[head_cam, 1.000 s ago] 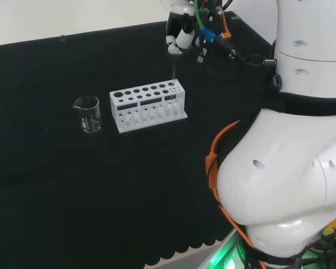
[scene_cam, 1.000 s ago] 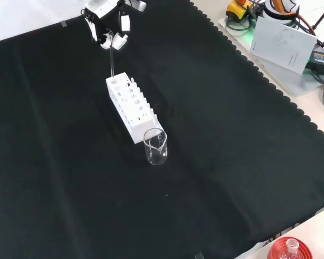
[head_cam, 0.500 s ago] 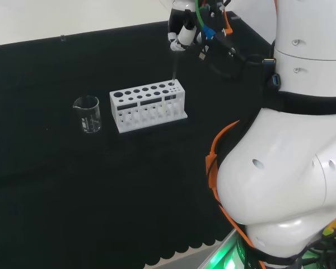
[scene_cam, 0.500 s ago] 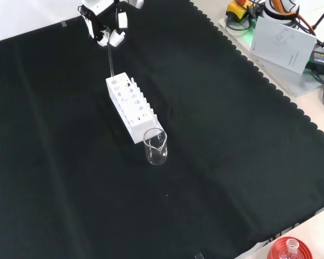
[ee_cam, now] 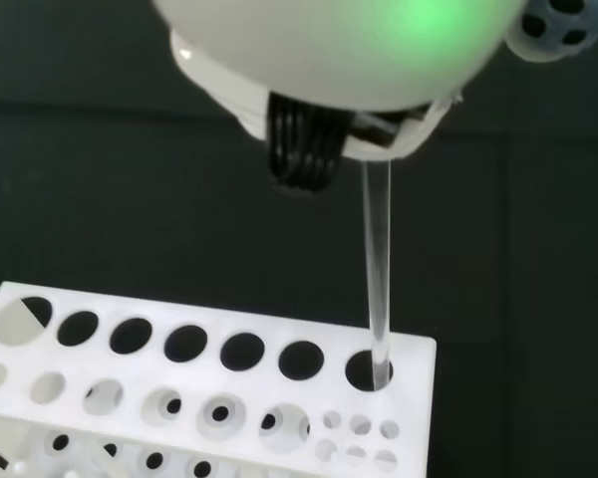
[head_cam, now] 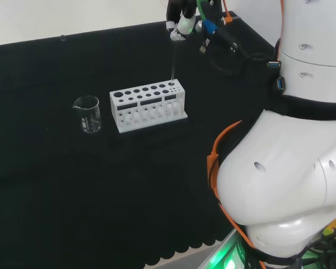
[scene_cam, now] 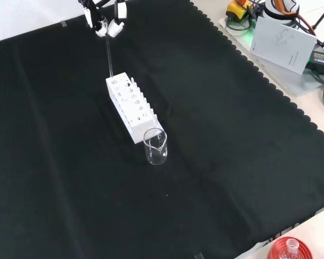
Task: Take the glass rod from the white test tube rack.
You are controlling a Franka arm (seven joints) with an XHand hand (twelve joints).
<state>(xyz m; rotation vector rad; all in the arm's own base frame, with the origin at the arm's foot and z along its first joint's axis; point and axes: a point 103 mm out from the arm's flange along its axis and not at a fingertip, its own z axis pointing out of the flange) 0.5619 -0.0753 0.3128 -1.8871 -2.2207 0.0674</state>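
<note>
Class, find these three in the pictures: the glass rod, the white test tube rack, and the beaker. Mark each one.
glass rod [ee_cam: 377, 289]: wrist view, middle of its shaft above the rack.
white test tube rack [head_cam: 147, 92]: head view, its top plate with holes.
beaker [scene_cam: 155, 151]: front view, its clear side wall.

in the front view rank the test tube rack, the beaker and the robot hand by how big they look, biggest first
1. white test tube rack
2. Glass beaker and robot hand: too alike to rank; the hand is cut off at the view's top edge.

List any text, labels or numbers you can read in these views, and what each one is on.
None can be read.
White test tube rack: no print shows.
Beaker: no markings can be made out.
White sheet at the front view's top right: faint print, too small to read.
</note>
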